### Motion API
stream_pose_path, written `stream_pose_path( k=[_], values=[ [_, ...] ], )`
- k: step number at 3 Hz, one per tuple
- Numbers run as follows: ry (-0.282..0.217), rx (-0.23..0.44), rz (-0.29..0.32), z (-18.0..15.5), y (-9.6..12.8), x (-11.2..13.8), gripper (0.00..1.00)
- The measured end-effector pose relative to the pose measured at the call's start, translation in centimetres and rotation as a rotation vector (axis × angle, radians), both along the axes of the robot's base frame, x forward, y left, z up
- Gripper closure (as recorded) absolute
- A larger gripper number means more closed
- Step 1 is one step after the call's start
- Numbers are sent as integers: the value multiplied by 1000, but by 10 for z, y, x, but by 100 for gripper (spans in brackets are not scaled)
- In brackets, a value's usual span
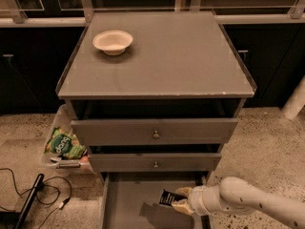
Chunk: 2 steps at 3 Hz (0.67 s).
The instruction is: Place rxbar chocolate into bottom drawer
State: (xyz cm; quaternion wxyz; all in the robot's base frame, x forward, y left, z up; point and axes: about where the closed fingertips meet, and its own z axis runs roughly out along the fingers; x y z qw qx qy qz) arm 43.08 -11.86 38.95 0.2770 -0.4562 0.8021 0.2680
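Note:
The rxbar chocolate is a small black wrapper with white lettering, held in my gripper. The gripper reaches in from the lower right on a white arm and is shut on the bar's right end. It holds the bar over the right part of the bottom drawer, which is pulled out as a wide grey tray with a flat floor. The bar casts a shadow on the drawer floor below it.
Two upper knobbed drawers stand slightly open above. A white bowl sits on the cabinet top. A green snack bag lies in a bin at the left. Black cables lie on the floor at lower left.

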Motion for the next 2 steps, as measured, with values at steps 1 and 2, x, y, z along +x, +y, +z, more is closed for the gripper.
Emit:
stream_pose_path(
  k=[1,2],
  values=[
    [2,-16,-1,-27,6,5,100],
    [-43,-38,1,-77,11,27,100]
  ],
)
